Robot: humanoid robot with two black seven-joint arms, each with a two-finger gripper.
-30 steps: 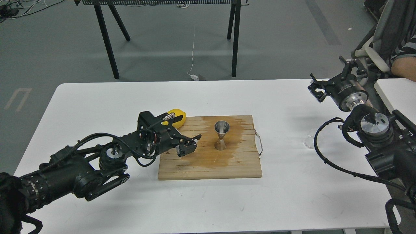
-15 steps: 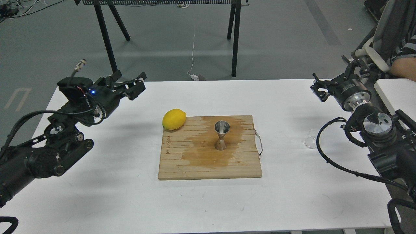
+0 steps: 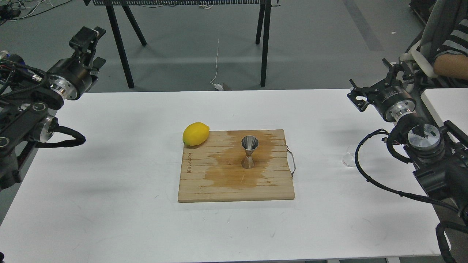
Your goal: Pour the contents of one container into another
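Observation:
The steel jigger (image 3: 249, 152) stands upright on the wet middle of the wooden board (image 3: 204, 190). The clear glass cup (image 3: 348, 159) sits on the white table right of the board, partly behind my right arm's cable. My right gripper (image 3: 376, 82) hangs open and empty over the table's far right edge, well above and behind the cup. Off the table's far left corner, my left gripper (image 3: 93, 51) is raised, its fingers apart with nothing between them.
A yellow lemon (image 3: 196, 133) lies at the board's far left corner. The board has a metal handle (image 3: 291, 164) on its right side. A person's arm (image 3: 449, 69) and a chair are at the far right. Black trestle legs (image 3: 120, 47) stand behind the table.
My left arm has pulled back from the board's left side, up and to the far left, off the table. The right gripper barely shifted. The jigger, cup and lemon stayed put.

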